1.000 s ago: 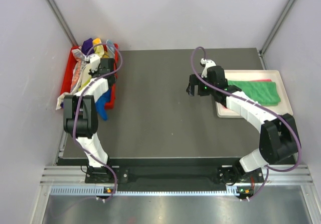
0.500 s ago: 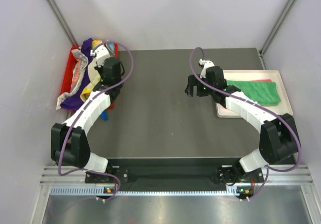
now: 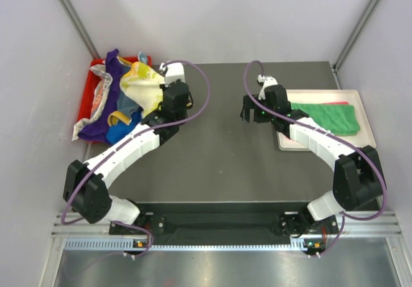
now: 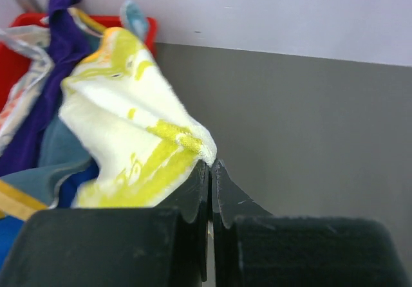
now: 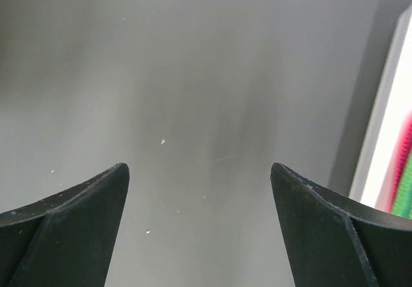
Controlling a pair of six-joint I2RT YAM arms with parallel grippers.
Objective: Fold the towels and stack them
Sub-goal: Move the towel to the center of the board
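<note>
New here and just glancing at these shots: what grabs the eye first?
The left pincer is shut on a corner of a yellow-and-white towel, stretched from the bright heap of cloths in the red bin at far left. At right, a green towel lies folded on the white tray, the open right pincer beside it.

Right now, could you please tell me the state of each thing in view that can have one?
Left end effector: shut on the yellow-white towel, at its edge.
Right end effector: open, empty, above the table.
Yellow-white towel: unfolded, pulled partly out of the red bin.
Red bin: holding a heap of crumpled towels.
Purple towel: unfolded, spilling over the bin's edge.
Green towel: folded, lying on the white tray.
White tray: holding the green towel.
</note>
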